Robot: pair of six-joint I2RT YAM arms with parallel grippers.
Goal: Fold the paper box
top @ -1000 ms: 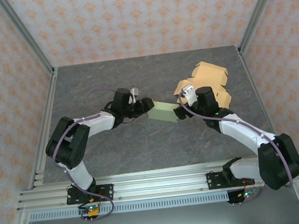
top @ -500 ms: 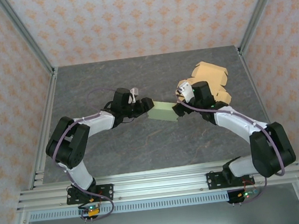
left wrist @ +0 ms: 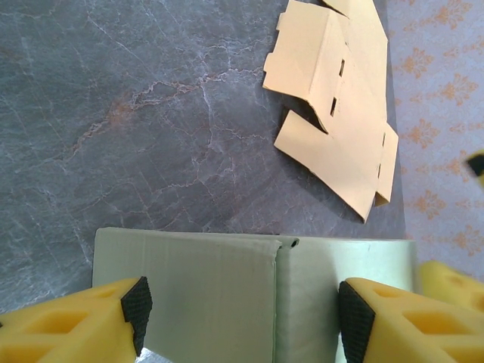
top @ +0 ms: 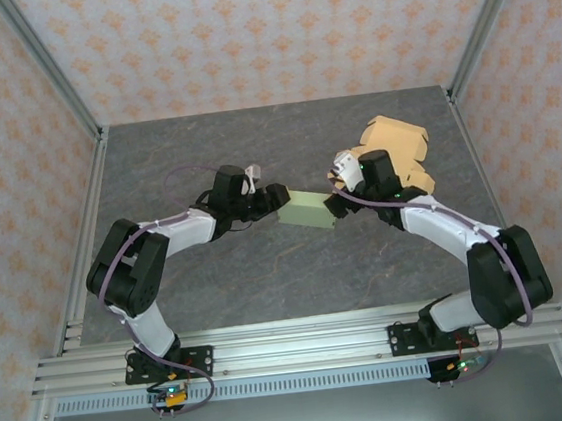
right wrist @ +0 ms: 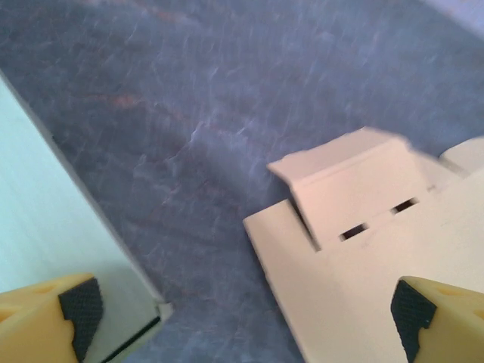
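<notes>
Green box (top: 307,211) sits mid-desk (top: 218,277). Left gripper (top: 279,197) is at its left end, part-spread over the box face; can't tell if it's pinching. Right gripper (top: 338,201) is at its right end, spread wide, empty. I'd brace with left and press the end flap squarely and slowly, clear of the tan blanks (top: 401,153) just beyond.

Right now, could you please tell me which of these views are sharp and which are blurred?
Left wrist view: sharp, the green box and tan cardboard crisp-edged. Right wrist view: soft throughout, the cardboard's outline smeared. Top view: clear and evenly lit, no glare on the table.
</notes>
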